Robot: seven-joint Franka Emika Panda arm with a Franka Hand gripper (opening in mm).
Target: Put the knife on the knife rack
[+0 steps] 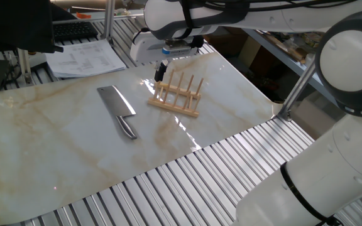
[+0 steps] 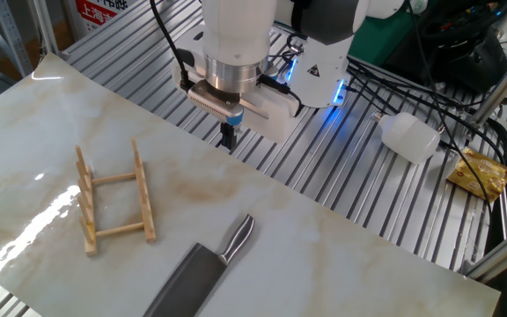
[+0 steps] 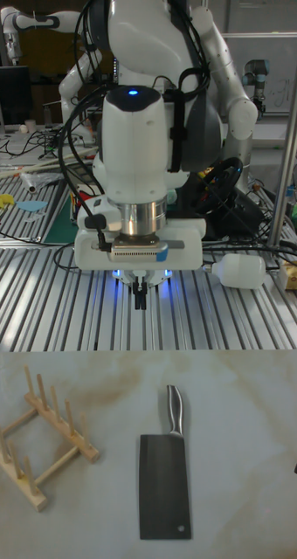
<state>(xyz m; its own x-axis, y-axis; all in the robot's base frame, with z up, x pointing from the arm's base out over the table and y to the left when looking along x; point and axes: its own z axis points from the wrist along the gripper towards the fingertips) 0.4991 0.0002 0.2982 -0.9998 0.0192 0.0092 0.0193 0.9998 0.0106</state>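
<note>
slim black pincer (image 2: 228,138) above broad grey steel knife (image 3: 165,479), pegged light-wood knife rack (image 1: 177,95)

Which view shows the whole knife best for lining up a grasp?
The tall fixed view: the knife lies whole, seen almost from above. One fixed view shows it whole but small and oblique; the other fixed view cuts off its blade at the bottom edge.

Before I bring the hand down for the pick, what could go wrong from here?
The knife lies flat on the slick marble table, so the fingers may slide off the round handle or push it away. The hand hangs above the table's far edge, apart from the knife, with its fingers together; it must open first. The knife rack is light and could tip when the blade goes in.
</note>
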